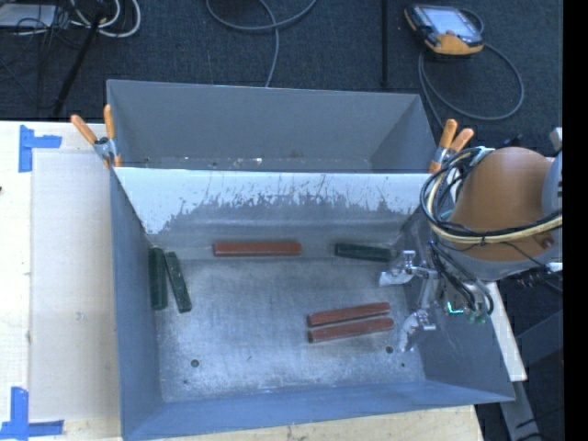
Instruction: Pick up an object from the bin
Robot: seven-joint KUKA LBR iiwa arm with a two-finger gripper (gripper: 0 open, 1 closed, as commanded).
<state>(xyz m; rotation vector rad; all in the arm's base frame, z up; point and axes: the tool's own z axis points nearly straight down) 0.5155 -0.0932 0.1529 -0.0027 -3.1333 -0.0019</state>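
My gripper (407, 299) hangs at the right side of the bin, open, its two metal fingertips (401, 270) spread apart with nothing between them. Just to its left lie two brown bars side by side, the upper brown bar (349, 315) and the lower brown bar (347, 332), their right ends close to the lower fingertip. A short dark green bar (361, 253) rests on the floor near the back wall, a little left of the upper fingertip.
A longer brown bar (257, 248) lies along the back wall. Two dark green bars (158, 278) (178, 284) lie close together at the left wall. The arm with its orange cover and cables stands over the bin's right rim.
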